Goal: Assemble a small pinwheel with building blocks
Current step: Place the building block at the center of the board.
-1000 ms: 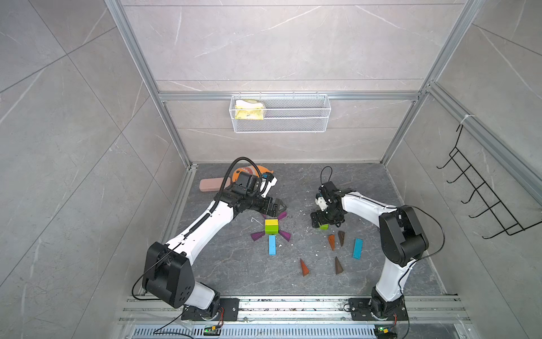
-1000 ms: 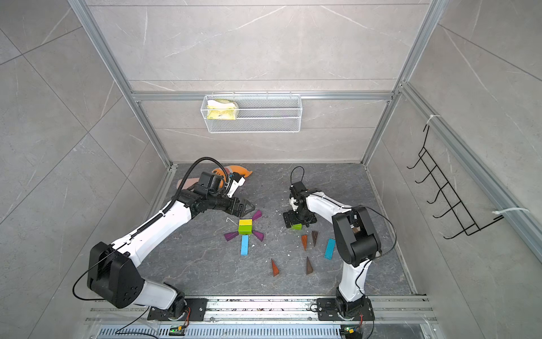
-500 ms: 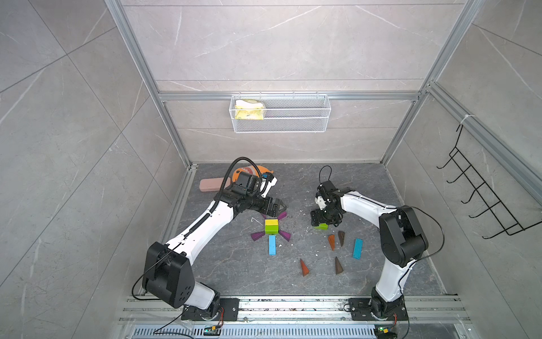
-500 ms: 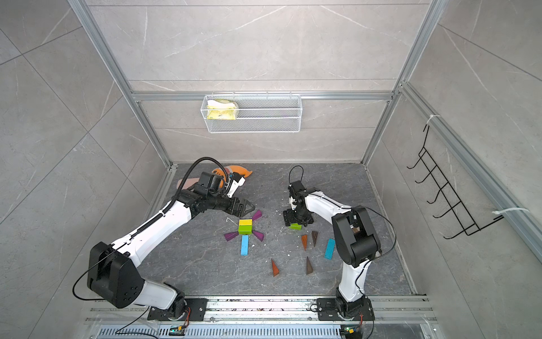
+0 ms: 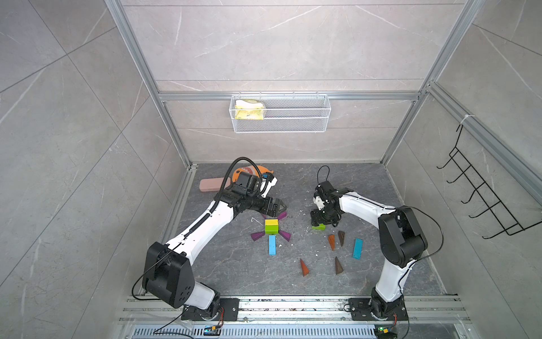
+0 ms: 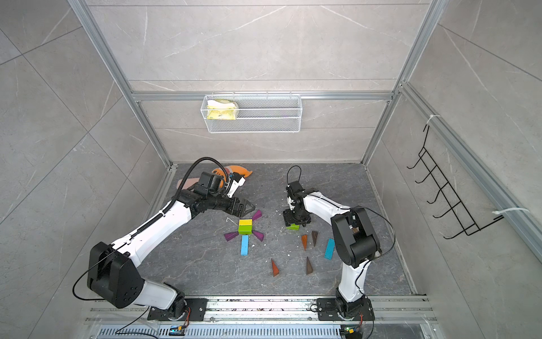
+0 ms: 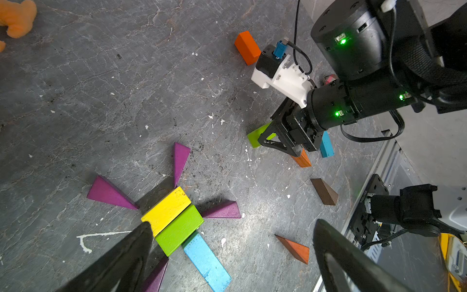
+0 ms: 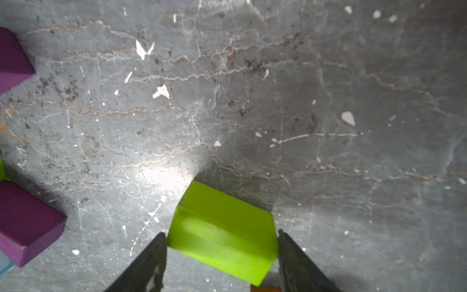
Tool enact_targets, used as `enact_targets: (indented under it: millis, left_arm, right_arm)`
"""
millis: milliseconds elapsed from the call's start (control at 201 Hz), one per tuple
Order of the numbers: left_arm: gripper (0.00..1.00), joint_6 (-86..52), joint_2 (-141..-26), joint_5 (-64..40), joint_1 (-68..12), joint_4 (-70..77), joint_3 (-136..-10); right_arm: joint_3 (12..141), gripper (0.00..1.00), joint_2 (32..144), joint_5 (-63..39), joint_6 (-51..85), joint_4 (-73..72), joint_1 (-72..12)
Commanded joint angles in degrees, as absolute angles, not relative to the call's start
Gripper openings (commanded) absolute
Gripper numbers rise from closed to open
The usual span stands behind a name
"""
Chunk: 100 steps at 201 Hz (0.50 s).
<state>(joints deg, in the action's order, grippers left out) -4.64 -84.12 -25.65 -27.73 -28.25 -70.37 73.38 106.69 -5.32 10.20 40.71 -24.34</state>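
Note:
A yellow brick [image 5: 271, 223] and a green brick [image 5: 271, 229] lie side by side on the floor. Purple wedges [image 5: 257, 235] fan out around them and a light-blue bar [image 5: 272, 244] extends toward the front. My left gripper [image 5: 281, 207] hovers open just behind this cluster, and its fingers [image 7: 121, 257] straddle it in the left wrist view. My right gripper [image 5: 319, 221] points down, shut on a second green brick [image 8: 222, 232] that rests on the floor. Loose orange wedges [image 5: 331, 241], brown wedges [image 5: 341, 237] and a blue bar [image 5: 357, 248] lie in front of it.
An orange brick [image 7: 247, 47] lies behind the right arm. A pink case [image 5: 209, 185] and an orange plush shark [image 5: 246, 170] sit at the back left. A wire basket [image 5: 280, 117] hangs on the back wall and a hook rack [image 5: 481, 202] on the right wall.
My right gripper's jaws have closed in onto the green brick on the floor. The left arm has not moved.

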Motion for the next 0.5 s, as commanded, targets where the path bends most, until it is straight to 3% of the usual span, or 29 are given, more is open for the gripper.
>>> enact_targets:
  millis: [0, 254, 493]
  left_arm:
    - [1.0, -3.5, -82.6, -26.9, -27.9, -28.7, -71.5]
    - [1.0, -3.4, -82.8, -26.8, -27.9, -28.7, -71.5]
    - [1.0, -3.4, -83.1, -26.9, -27.9, -28.7, -71.5]
  right_arm:
    - [73.2, 0.69, 106.5, -4.9, 6.8, 39.4, -24.9]
    - [73.9, 0.73, 106.9, -5.6, 4.8, 39.6, -24.9]
    - [72.4, 0.87, 104.5, -4.8, 5.2, 37.5, -24.9]
